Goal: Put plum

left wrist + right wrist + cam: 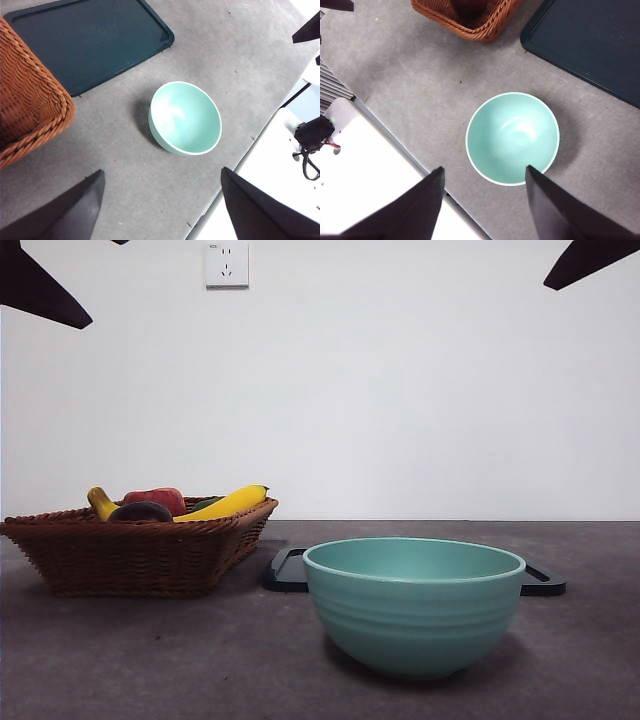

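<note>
The plum [141, 511] lies in the basket [130, 555] beside a banana [225, 504]; the left gripper [160, 210] and right gripper [482, 200] hang open above the empty bowl [413, 605].

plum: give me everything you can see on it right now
The plum shows in the front and right wrist views: a dark maroon, almost black rounded top rising just above the rim of the woven basket. It sits among other fruit, with a red fruit behind it and a banana beside it; whether they touch can't be told. Its lower part is hidden. No gripper is near it.
</note>
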Available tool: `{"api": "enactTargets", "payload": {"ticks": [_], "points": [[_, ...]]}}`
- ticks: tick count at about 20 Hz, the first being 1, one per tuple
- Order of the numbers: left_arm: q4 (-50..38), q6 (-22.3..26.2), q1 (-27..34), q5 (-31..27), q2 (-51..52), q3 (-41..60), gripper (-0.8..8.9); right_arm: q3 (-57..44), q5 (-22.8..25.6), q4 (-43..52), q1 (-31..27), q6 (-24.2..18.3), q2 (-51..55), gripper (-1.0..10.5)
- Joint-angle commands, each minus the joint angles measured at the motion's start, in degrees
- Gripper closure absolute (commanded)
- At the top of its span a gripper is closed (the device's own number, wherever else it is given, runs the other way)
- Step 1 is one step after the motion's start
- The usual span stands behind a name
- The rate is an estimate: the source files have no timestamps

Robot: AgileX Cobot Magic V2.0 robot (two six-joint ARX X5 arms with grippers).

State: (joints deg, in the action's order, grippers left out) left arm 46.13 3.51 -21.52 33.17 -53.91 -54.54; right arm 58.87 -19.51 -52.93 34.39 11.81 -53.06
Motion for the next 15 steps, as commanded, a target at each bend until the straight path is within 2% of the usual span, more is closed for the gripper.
{"api": "enactTargets", "payload": {"ticks": [1,4,15], "points": [[-0.24,0.24,-0.26,0.33,-0.22,-1.33,5.26,0.96,0.02,0.35,0.35,-0.96,-0.39,7.0],[-0.26,0.22,-0.26,0.33,-0.22,-1.33,8.12,0.96,0.02,0.33,0.35,-1.46,-0.39,9.4],[-0.9,0.28,-0.26,0.33,-0.22,-1.33,8.04,0.96,0.02,0.57,0.35,-2.01,-0.39,9.4]]}}
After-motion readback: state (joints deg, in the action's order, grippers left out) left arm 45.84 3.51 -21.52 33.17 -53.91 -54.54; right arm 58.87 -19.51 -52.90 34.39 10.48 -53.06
